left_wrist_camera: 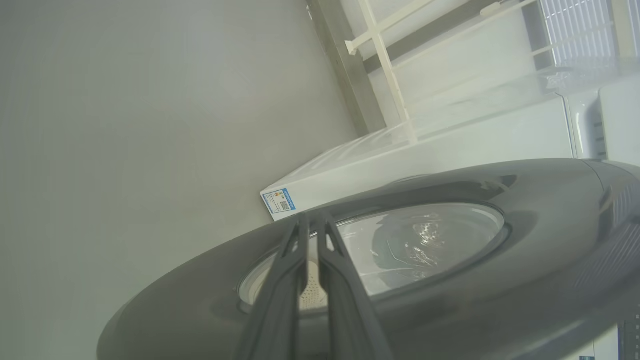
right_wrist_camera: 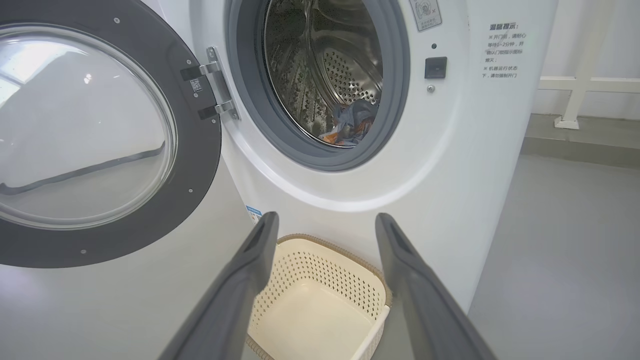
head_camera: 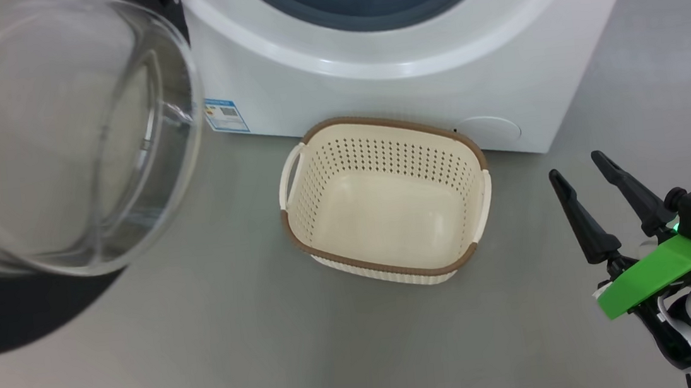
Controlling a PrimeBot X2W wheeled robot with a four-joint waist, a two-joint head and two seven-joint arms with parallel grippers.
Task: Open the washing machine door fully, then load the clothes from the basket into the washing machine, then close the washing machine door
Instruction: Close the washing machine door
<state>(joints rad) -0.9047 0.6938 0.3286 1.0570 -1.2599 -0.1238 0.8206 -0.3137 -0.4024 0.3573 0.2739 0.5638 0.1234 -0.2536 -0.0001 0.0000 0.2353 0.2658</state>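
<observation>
The washing machine (head_camera: pixel 373 90) stands at the top of the head view with its drum open. The washing machine door (head_camera: pixel 15 314) is swung out to the left, its glass bowl facing me. The clothes (right_wrist_camera: pixel 350 122) lie inside the steel drum, blue with orange prints. On the floor in front of the machine sits the basket (head_camera: pixel 377 124), with nothing in it. My right gripper (head_camera: pixel 577 166) hovers open to the basket's right, with nothing between its fingers. My left gripper (left_wrist_camera: pixel 312 220) is shut and empty, its fingers lying along the door's black outer face (left_wrist_camera: pixel 525 280); I cannot tell whether they touch it.
Grey floor (head_camera: pixel 209 359) spreads around the basket. A blue label (head_camera: pixel 226 115) marks the machine's lower left corner. A white railing (right_wrist_camera: pixel 575 85) stands on a raised step to the right of the machine. The open door juts out over the floor at the left.
</observation>
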